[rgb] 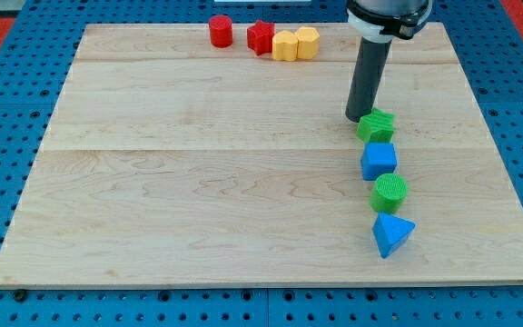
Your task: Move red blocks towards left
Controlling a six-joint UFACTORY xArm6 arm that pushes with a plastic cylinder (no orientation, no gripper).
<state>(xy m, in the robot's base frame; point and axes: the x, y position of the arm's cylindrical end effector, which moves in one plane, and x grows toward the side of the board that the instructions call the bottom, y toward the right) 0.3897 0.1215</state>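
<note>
Bright, even light falls from overhead on the pale wooden desk point(198, 173), without glare or hot spots. Shadows are short and soft: the blue triangular block point(391, 234) casts a faint one toward 6 o'clock. Focus is sharp across the frame. The desk's edges converge toward 12 o'clock through perspective.

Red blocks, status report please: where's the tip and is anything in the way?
My tip far right, touching green block. Red cylinder and red star at top edge, untouched. Yellow blocks sit right of star, leftward path open.
</note>
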